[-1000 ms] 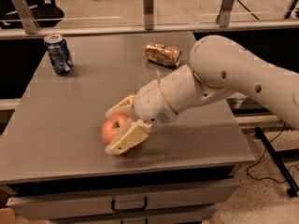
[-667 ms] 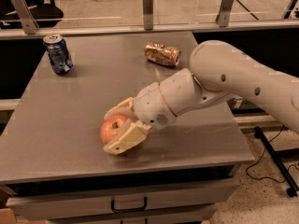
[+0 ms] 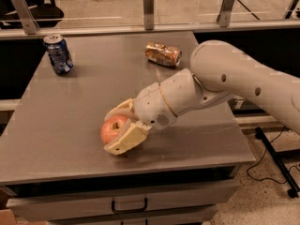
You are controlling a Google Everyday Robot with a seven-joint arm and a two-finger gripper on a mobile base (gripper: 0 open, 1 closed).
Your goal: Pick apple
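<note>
Gripper: the gripper [image 3: 113, 133] is sitting low over the front part of the table, its two cream fingers [image 3: 125, 139] clasping the apple, one above and one below.
Apple: the apple [image 3: 111, 128] is sitting between the fingers, its red-pink side facing left; it is looking round with no long axis, and I cannot tell which way its stem end is pointing or whether it is touching the tabletop.
Arm: the white arm [image 3: 225, 76] is reaching in from the right, bending down toward the apple.
Surface: the grey metal table [image 3: 70, 107] is carrying a blue soda can [image 3: 58, 54] standing upright at the back left and a crushed gold-brown can [image 3: 162, 54] lying on its side at the back, both well apart from the apple.
Room: a drawer handle [image 3: 129, 205] is showing under the table front; metal posts [image 3: 148, 7] with glass panes are running behind; a black cable [image 3: 274, 158] is trailing on the speckled floor at right.
Change: gripper, apple and cans are staying where they were a second ago.
</note>
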